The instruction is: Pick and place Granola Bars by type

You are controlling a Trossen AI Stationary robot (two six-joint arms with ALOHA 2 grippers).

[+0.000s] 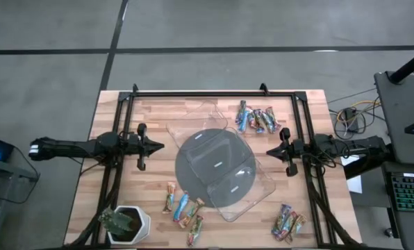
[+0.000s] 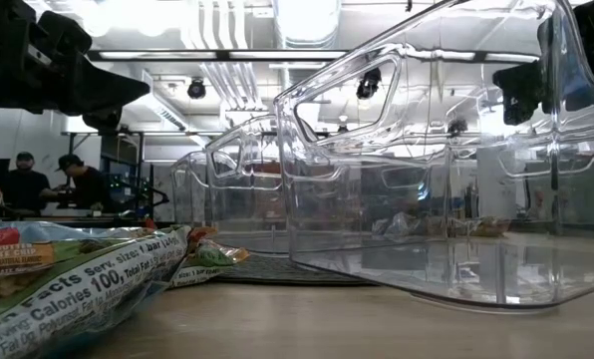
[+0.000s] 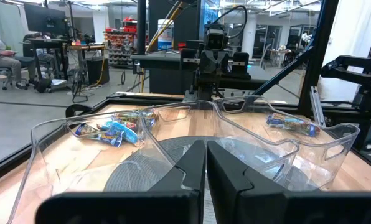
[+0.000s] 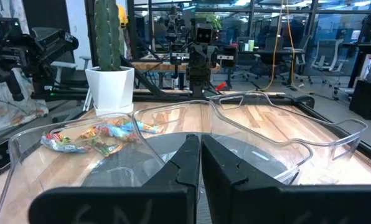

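Both arms hang level over the wooden tabletop [image 1: 158, 111], one from each side edge, pointing at each other across the middle. The left gripper [image 1: 160, 146] sits just inside the left edge with its two fingers pressed together and nothing between them; the left wrist view shows the fingers [image 3: 192, 168] closed in front of the trays. The right gripper [image 1: 269, 151] is near the right edge, likewise closed tight and empty, its fingers [image 4: 188, 163] meeting in the right wrist view. Between them, at the center of the tabletop, lies a grey disc [image 1: 214, 167], and three clear plastic trays rest over and around it: one tray [image 1: 196, 118] toward the far edge, one tray over the middle of the disc, the other tray [image 1: 245, 191] toward the near right part of the disc. The granola bars lie in three loose groups outside the trays. One group [image 1: 257, 119] is near the far right corner, just beyond the right gripper. A second group [image 1: 183, 205] is spread near the near edge, left of center, beside a potted cactus [image 1: 123, 222] that stands at the near left corner. A third group [image 1: 288, 222] lies by the near right corner. In the low view, a wrapped bar [image 2: 78, 274] fills the near left foreground, with the clear tray walls [image 2: 427, 150] rising behind it.
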